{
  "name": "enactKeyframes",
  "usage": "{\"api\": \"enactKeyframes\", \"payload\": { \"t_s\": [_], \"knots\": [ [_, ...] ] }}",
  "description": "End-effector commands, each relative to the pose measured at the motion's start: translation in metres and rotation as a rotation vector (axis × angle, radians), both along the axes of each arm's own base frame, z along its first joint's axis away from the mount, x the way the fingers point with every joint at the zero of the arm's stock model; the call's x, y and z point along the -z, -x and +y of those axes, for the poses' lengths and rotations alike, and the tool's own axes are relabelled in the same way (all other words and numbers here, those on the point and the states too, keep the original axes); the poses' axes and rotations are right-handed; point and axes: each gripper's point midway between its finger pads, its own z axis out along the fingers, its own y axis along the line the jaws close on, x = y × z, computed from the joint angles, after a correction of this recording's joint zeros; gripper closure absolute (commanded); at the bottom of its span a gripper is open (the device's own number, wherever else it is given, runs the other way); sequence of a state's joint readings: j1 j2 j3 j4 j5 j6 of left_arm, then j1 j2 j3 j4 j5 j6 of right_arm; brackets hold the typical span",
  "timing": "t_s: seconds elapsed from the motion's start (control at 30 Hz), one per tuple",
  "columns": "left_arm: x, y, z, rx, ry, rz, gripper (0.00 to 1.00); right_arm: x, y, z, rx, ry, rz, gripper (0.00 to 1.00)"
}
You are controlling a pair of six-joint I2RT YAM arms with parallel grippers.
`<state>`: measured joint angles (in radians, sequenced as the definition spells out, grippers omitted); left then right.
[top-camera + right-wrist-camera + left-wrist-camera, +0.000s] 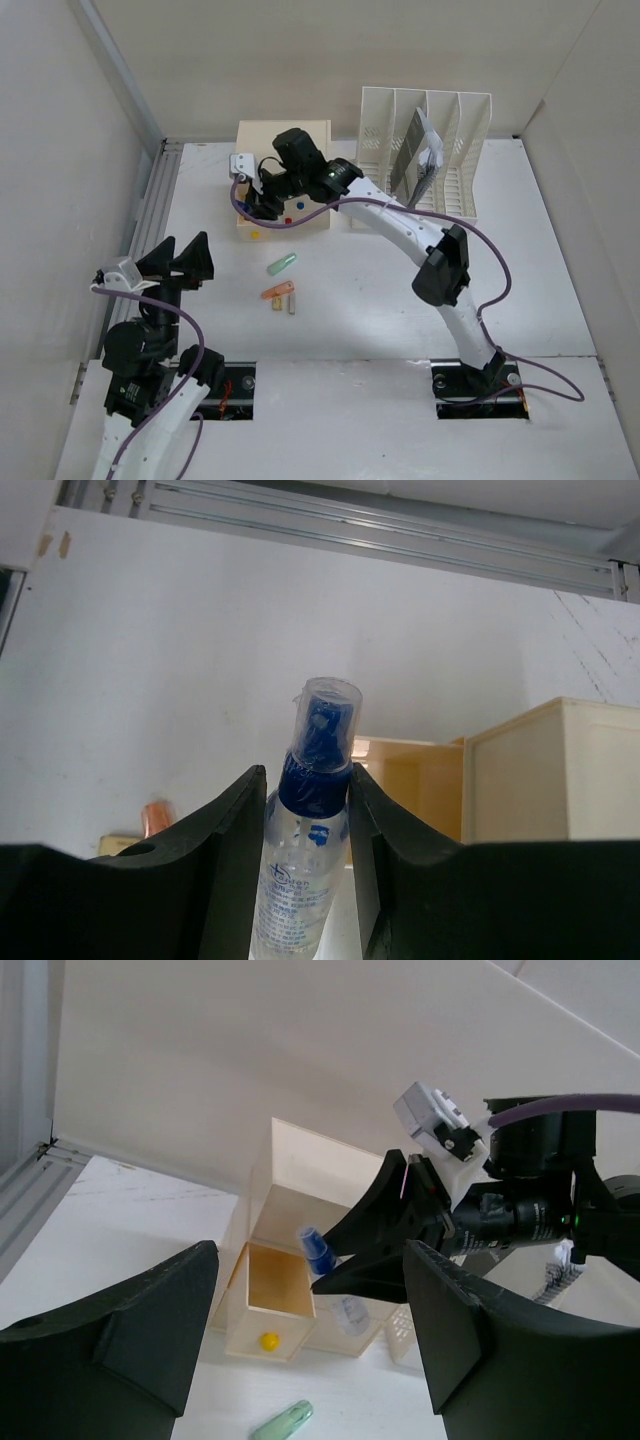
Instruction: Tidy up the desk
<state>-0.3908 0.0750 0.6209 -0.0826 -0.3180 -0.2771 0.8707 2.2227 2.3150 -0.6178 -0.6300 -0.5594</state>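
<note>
The desk (400, 320) is a white tabletop with a ribbed rail (150, 215) along its left edge. My right gripper (255, 203) is shut on a clear spray bottle with a blue cap (305, 860) and holds it over the open left drawer (270, 1290) of the cream drawer box (285, 150). In the right wrist view the gripper (305, 790) clamps the bottle at its neck. The bottle also shows in the left wrist view (320, 1255). My left gripper (185, 258) is open and empty above the desk's left side, and in its own view (310, 1300) it faces the box.
A green tube (282, 264), orange pieces (278, 292) and a small grey piece (292, 303) lie mid-desk in front of the box. A white slotted file rack (455, 150) with papers stands at the back right. White panels wall the desk.
</note>
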Motion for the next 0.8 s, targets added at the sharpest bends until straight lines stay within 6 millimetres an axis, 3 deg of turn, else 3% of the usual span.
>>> {"api": "enactKeyframes", "payload": {
  "t_s": [0.0,0.47,0.77],
  "knots": [
    [0.004,-0.007,0.004,-0.035,-0.012,0.022,0.28,-0.057,-0.004,0.013,-0.065,-0.156,-0.143,1.0],
    [0.014,-0.014,0.007,-0.07,-0.02,0.07,0.28,-0.056,-0.008,0.022,-0.155,-0.205,-0.23,1.0],
    [0.015,-0.016,0.008,-0.079,-0.022,0.08,0.28,-0.029,-0.012,0.028,-0.225,-0.193,-0.26,1.0]
  ]
}}
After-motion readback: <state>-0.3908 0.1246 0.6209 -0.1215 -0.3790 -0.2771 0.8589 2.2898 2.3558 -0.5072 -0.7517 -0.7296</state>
